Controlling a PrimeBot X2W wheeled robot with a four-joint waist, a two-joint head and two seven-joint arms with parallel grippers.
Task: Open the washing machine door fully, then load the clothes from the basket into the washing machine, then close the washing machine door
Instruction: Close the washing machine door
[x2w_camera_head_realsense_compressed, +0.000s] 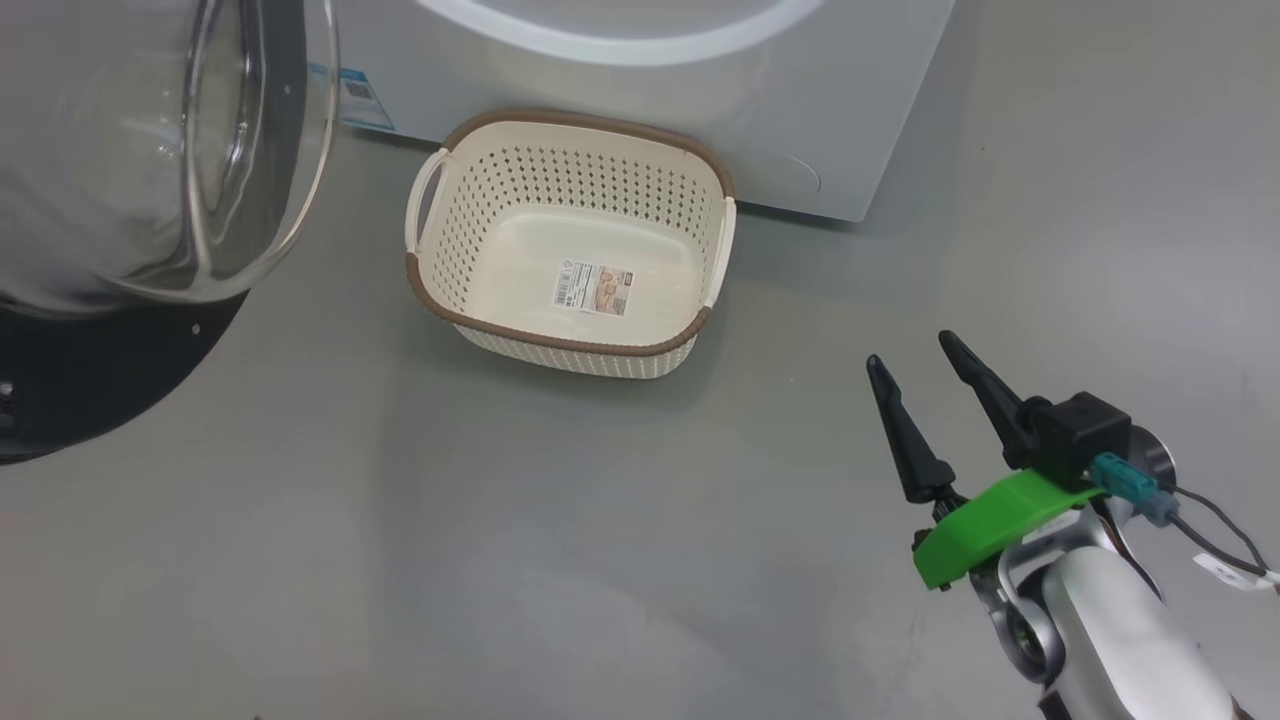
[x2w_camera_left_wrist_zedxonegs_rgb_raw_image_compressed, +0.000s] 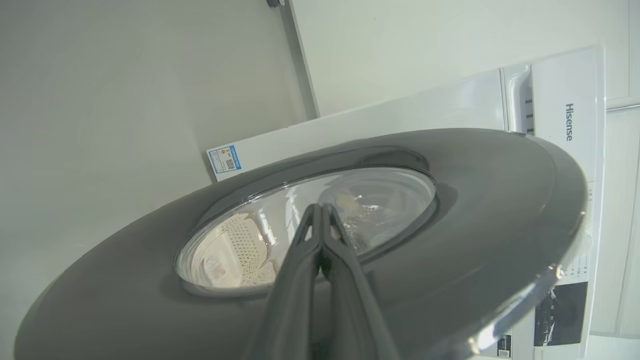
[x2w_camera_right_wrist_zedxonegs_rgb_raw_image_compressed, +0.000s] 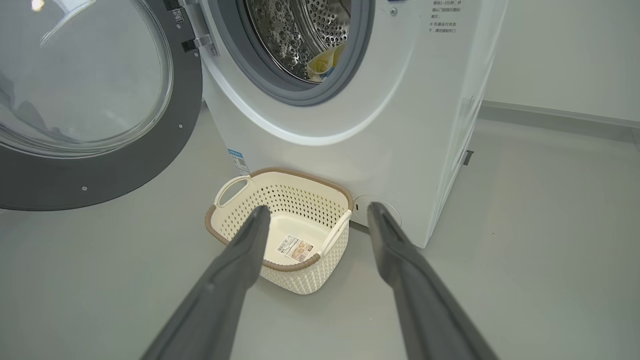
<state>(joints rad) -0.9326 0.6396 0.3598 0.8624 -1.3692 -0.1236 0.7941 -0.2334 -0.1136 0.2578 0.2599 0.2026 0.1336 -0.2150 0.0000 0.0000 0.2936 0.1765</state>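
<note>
The basket (x2w_camera_head_realsense_compressed: 580, 185) sits bare at upper centre and the clothes (x2w_camera_right_wrist_zedxonegs_rgb_raw_image_compressed: 324, 59) lie in the drum of the washing machine (x2w_camera_right_wrist_zedxonegs_rgb_raw_image_compressed: 400, 125) at top, so closing is the step in hand. The left gripper (x2w_camera_left_wrist_zedxonegs_rgb_raw_image_compressed: 320, 207), fingers pressed together on nothing, points mid-frame at the glass of the washing machine door (x2w_camera_left_wrist_zedxonegs_rgb_raw_image_compressed: 475, 200). It should push the dark rim far from the hinge, steadily, with the empty, wide-spread right gripper (x2w_camera_head_realsense_compressed: 910, 350) at lower right keeping clear.

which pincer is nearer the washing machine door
Left. The left pincer is close, pointing at the washing machine door; the right pincer hangs open, right of the basket.
</note>
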